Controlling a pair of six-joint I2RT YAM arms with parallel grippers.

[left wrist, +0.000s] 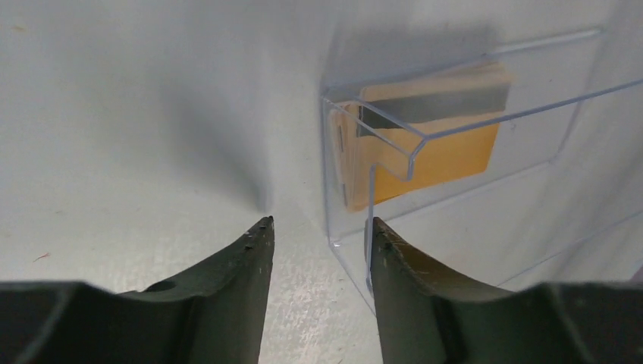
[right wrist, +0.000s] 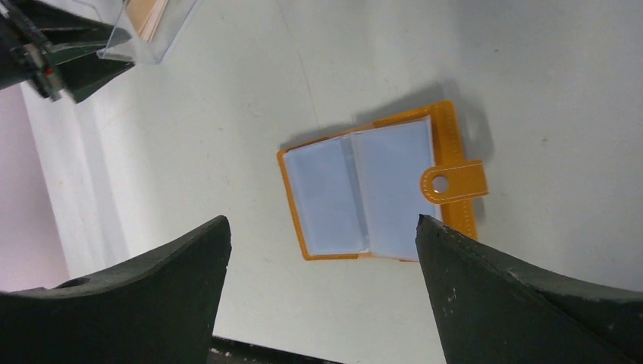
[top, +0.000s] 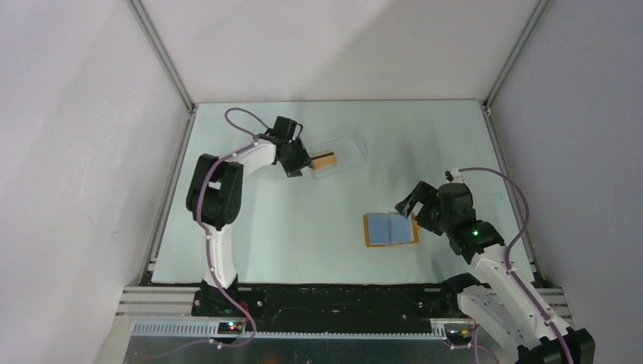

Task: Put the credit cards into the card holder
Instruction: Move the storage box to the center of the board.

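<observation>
The credit cards (top: pixel 326 161) are a small stack of golden-orange cards standing inside a clear plastic box (top: pixel 350 148). In the left wrist view the front card (left wrist: pixel 447 148) shows a dark stripe along its top. My left gripper (top: pixel 297 168) is open at the box's left end. Its fingertips (left wrist: pixel 318 227) straddle the box's near corner wall (left wrist: pixel 371 197) and do not touch the cards. The card holder (top: pixel 390 229) lies open and flat, blue-grey pockets up (right wrist: pixel 364 189), its orange strap to the right. My right gripper (top: pixel 409 203) is wide open and empty (right wrist: pixel 322 220), just right of the holder.
The pale table mat (top: pixel 303 227) ends at a black rail by the arm bases. White enclosure walls stand on three sides. The left gripper (right wrist: pixel 45 45) and the box (right wrist: pixel 155 34) show at the top left of the right wrist view.
</observation>
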